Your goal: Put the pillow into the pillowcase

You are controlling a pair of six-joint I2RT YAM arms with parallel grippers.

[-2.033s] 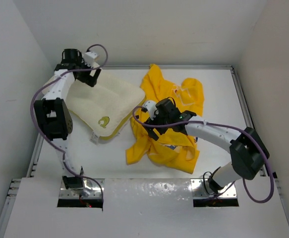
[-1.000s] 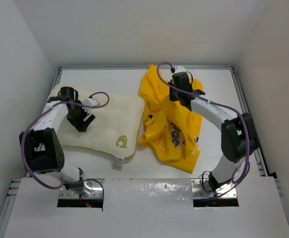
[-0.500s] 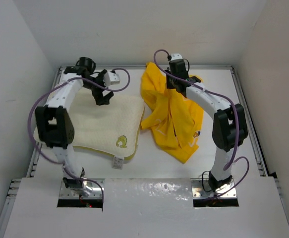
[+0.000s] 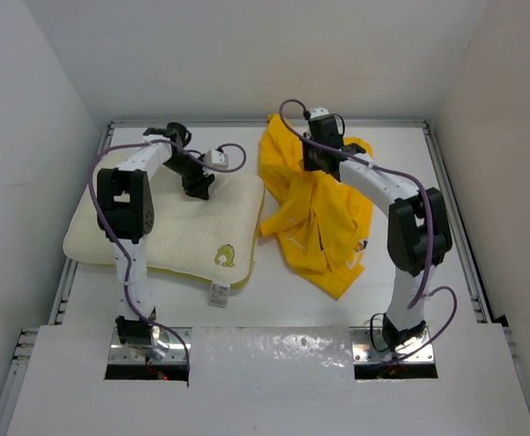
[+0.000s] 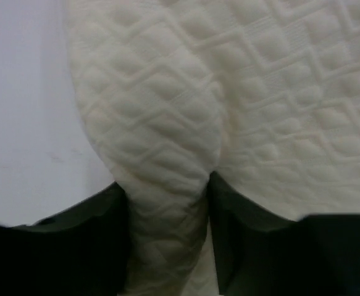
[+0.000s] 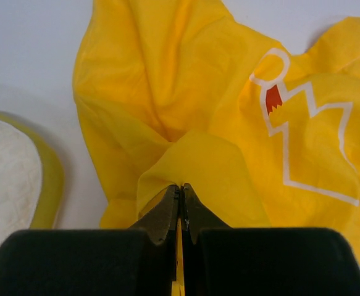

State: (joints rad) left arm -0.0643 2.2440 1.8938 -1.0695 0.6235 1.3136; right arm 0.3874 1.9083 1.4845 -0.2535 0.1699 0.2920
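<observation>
Squeezed a fold of the soft cream-white dimpled pillow (image 4: 169,232) on the white surface (image 4: 274,304) in the left claw (image 5: 167,185), and pinched the right claw (image 6: 180,191) shut on the light, floppy, thin bright yellow pillowcase (image 6: 167,92) crumpled beside it, likely best gripped by its open edge.

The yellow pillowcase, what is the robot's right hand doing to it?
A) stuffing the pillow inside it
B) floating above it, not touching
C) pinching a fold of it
C: the right wrist view shows the right gripper shut on a raised fold of the pillowcase, with yellow cloth squeezed between its fingers.
</observation>
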